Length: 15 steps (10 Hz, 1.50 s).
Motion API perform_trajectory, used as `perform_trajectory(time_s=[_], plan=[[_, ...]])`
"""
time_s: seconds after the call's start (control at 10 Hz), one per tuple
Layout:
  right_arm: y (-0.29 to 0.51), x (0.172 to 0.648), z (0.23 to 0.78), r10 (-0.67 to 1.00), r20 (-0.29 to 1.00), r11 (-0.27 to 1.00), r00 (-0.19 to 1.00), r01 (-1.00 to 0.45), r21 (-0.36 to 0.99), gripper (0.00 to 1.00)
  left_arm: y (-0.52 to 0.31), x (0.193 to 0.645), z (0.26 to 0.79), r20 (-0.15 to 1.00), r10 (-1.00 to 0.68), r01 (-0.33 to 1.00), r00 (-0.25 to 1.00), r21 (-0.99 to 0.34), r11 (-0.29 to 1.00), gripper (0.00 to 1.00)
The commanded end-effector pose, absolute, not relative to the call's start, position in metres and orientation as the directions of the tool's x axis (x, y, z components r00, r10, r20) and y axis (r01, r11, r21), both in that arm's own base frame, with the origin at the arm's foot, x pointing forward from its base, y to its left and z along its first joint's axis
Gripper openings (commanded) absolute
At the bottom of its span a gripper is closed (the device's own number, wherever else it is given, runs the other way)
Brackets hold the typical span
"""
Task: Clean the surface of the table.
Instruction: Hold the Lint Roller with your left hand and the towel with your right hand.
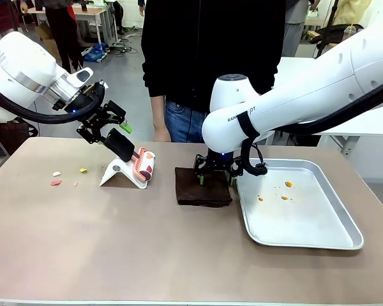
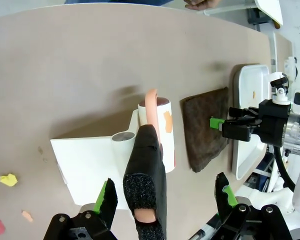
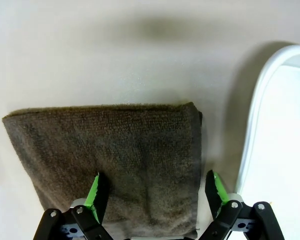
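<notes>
Desk [image 1: 179, 255], front view: a tan-brown top runs the full width and carries everything noted below. A brown cloth [image 1: 203, 187], folded flat, lies near the desk's middle. The right jaws hang astride the cloth's tray-side edge, pointing down. Contact with the cloth cannot be told from this side. A metal tray [image 1: 306, 220] sits just beside the cloth on the robot's right, with orange crumbs [image 1: 285, 191] in it. On the robot's left of the cloth, a lint roller [image 1: 143, 164] rests on a white stand [image 1: 118, 173]. Its black handle [image 1: 121, 145] slants up and away from the cloth, and the left jaws are at the handle's upper end. Farther from the cloth on that side lie small scraps [image 1: 55, 182], white, yellow and pink. A person [image 1: 204, 57] in a dark top stands past the desk's far edge, behind the cloth.

Left wrist view: the left jaws stand apart, with green pads [image 2: 104, 197] on either side of the black handle [image 2: 145, 175]. One pad is close to the handle and a clear gap shows at the other, so nothing is clamped. The cloth [image 2: 206, 127] lies beyond the roller.

Right wrist view: the right jaws are apart. One pad [image 3: 97, 192] is over the cloth [image 3: 105, 155], and the other is just off its edge, between the cloth and the tray [image 3: 270, 125]. Bare desk [image 3: 115, 55] shows past the cloth.
</notes>
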State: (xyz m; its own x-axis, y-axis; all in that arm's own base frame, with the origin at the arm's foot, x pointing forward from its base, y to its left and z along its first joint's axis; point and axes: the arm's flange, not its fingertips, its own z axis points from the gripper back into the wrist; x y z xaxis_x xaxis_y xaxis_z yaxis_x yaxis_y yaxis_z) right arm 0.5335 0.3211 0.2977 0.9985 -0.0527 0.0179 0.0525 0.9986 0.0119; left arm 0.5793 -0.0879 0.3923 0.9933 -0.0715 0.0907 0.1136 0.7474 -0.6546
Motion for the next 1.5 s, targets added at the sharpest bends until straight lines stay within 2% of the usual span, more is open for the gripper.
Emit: perform_trajectory(time_s=[0.0,0.1,0.2,0.3,0.4,0.6,0.7,0.8,0.9,1.4], plan=[[0.3267,0.5375,0.2983,-0.096,0.037,0.995,0.995,0.098,-0.030,1.00,-0.0887,0.5838,0.3951,0.074,-0.069,0.100,0.995,-0.638,0.764,0.96],[0.3269,0.5382,0.2986,-0.104,0.035,0.994,0.994,0.105,-0.032,1.00,-0.0866,0.5830,0.3953,0.075,-0.062,0.095,0.995,-0.641,0.761,0.60],[0.3268,0.5388,0.2979,-0.118,0.030,0.992,0.992,0.119,-0.036,0.47,-0.0858,0.5814,0.3959,0.059,-0.049,0.075,0.997,-0.635,0.768,0.37],[0.3267,0.5393,0.2978,-0.122,0.027,0.992,0.992,0.122,-0.029,0.40,-0.0863,0.5797,0.3969,0.053,-0.045,0.068,0.998,-0.633,0.771,0.01],[0.3266,0.5397,0.2976,-0.128,0.027,0.991,0.991,0.129,-0.029,0.00,-0.0868,0.5788,0.3977,0.047,-0.044,0.064,0.998,-0.633,0.771,0.00],[0.3260,0.5412,0.2973,-0.138,0.026,0.990,0.990,0.139,-0.025,0.00,-0.0851,0.5779,0.3967,0.039,-0.043,0.057,0.998,-0.636,0.770,0.00],[0.3260,0.5414,0.2970,-0.142,0.026,0.990,0.990,0.142,-0.017,0.13,-0.0847,0.5782,0.3966,0.034,-0.039,0.051,0.999,-0.641,0.766,0.07],[0.3256,0.5414,0.2976,-0.146,0.027,0.989,0.989,0.146,-0.008,0.04,-0.0846,0.5782,0.3970,0.033,-0.037,0.050,0.999,-0.638,0.769,0.00],[0.3255,0.5417,0.2969,-0.145,0.024,0.989,0.989,0.145,0.001,0.00,-0.0842,0.5777,0.3974,0.036,-0.035,0.050,0.999,-0.634,0.772,0.00],[0.3222,0.5429,0.2995,-0.157,0.014,0.987,0.987,0.157,0.033,0.00,-0.0843,0.5762,0.4011,0.054,-0.026,0.054,0.998,-0.643,0.764,0.00]])
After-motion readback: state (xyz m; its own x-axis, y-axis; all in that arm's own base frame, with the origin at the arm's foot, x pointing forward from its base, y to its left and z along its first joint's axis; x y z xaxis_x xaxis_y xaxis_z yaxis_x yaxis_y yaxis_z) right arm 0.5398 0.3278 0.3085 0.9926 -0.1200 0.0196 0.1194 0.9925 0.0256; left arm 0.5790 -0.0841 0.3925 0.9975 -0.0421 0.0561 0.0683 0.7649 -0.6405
